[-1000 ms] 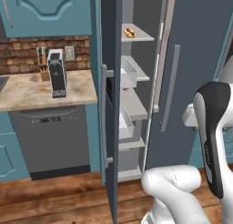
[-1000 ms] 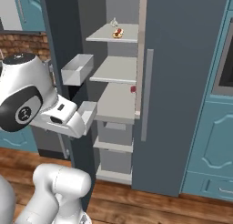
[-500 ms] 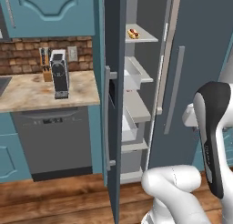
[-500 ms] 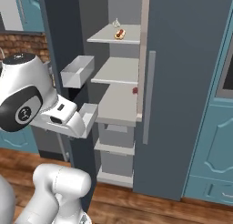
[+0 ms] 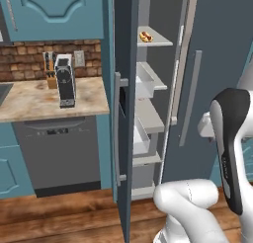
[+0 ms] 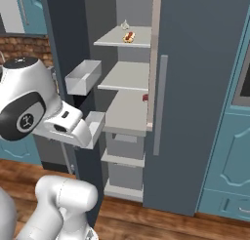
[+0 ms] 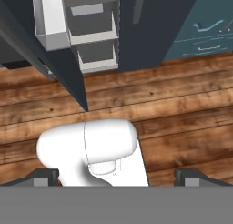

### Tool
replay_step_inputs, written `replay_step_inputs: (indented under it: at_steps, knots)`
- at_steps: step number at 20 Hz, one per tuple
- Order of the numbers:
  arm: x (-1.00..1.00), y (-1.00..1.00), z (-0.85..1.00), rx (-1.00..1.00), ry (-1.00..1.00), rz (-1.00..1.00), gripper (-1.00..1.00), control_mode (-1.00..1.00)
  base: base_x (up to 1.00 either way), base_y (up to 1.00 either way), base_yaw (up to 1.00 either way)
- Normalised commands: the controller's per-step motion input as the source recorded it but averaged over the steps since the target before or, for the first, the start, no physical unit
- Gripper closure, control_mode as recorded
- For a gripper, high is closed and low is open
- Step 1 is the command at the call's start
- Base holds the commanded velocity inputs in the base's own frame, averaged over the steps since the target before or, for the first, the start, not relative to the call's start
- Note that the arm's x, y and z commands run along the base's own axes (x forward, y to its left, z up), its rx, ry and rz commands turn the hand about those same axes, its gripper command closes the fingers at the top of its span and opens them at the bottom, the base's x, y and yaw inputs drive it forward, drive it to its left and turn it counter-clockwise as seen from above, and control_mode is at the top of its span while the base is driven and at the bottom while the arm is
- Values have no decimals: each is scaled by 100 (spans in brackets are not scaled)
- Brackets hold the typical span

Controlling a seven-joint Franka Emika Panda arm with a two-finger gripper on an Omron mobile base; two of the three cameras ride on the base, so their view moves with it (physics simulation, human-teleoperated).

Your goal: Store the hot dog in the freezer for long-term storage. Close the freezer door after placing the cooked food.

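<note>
Pictured left to right in a simulated kitchen: a coffee machine (image 5: 64, 81) and knife block (image 5: 48, 74) on the beige counter (image 5: 29, 101), above a grey dishwasher (image 5: 62, 150). Next, the freezer door (image 5: 125, 113), swung wide open and seen edge-on, silver handle (image 5: 117, 128) facing outward, white bins (image 6: 83, 77) on its inner side. Beyond it, the freezer (image 6: 128, 83) with pale shelves exposed. Resting on the top shelf, the hot dog (image 5: 146, 37), apart from the arm, with a small whitish bulb (image 6: 125, 24) just behind it in the right base view. A tiny dark-red item (image 6: 145, 98) sits at the right edge of the middle shelf. Further right, the closed fridge door (image 6: 195, 88) and teal cabinets (image 6: 229, 166).

Judged from this: placing step appears complete, food stowed inside. Left to do: shutting the door, not yet begun by the look of it.

Gripper (image 7: 116, 177) held low, aimed down at the wood floor (image 7: 182, 127); fingertips (image 7: 45, 176) spread wide apart, nothing between them.
</note>
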Motion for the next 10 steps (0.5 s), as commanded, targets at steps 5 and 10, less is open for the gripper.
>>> replay_step_inputs:
  at_steps: [5, 10]
  knots:
    - [22, 33, 0, -5, 0, 0, -100, -100, 0, 0, 0]
    - [9, 62, 4, -14, 1, -6, -100, -100, 0, 0, 0]
